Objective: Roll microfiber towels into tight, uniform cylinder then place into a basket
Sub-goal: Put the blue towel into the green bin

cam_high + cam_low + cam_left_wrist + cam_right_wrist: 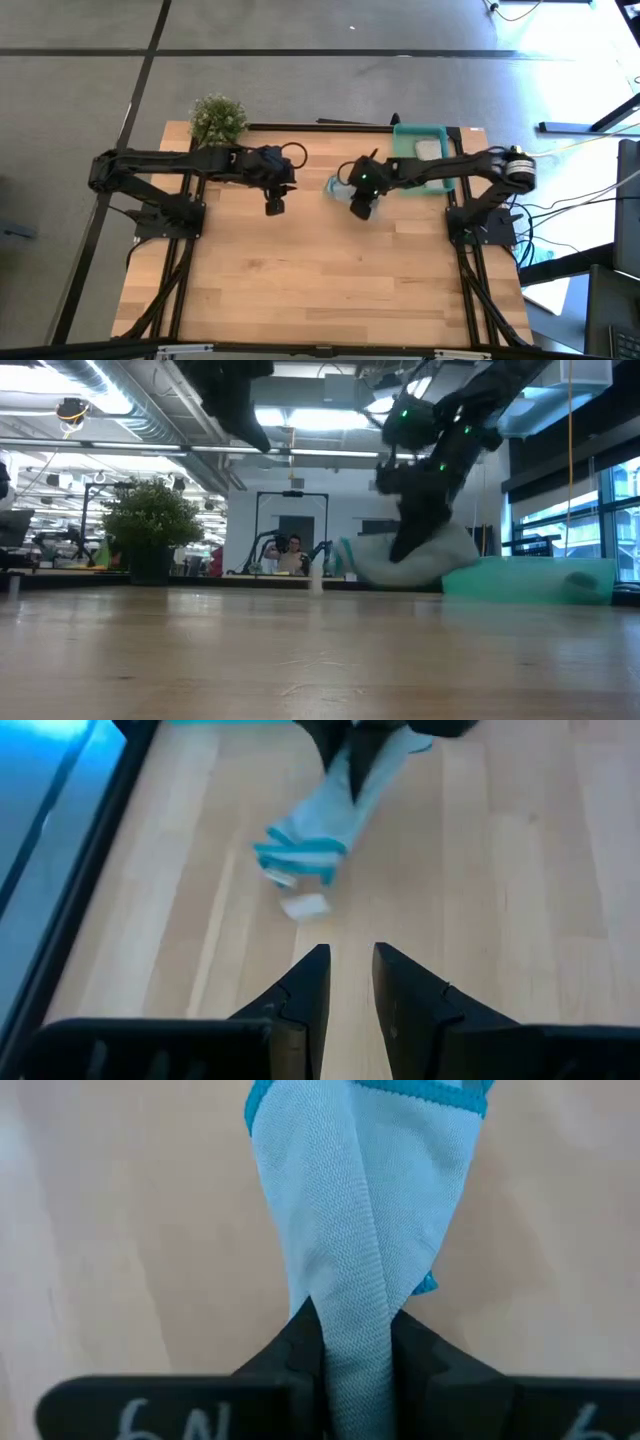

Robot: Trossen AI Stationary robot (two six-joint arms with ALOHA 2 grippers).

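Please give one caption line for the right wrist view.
Right gripper pinches the light blue towel above the wooden table.

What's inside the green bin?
A pale grey-beige towel lies inside the teal bin. The right arm crosses over the bin and covers part of its floor, so anything under the arm cannot be seen.

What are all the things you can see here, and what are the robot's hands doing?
Light blue towel: one, light blue with a teal hem, pinched and hanging over the table beside the bin.
Pale towel: one, grey-beige, lying inside the bin.
Bin: one, teal-green, at the table's far edge on the right.
Plant: one, bushy green, far left corner of the table.
Table: one, light wood.
Person: one, seated far behind the table.
Right gripper: shut on the light blue towel.
Left gripper: holds nothing, raised above the table's middle.
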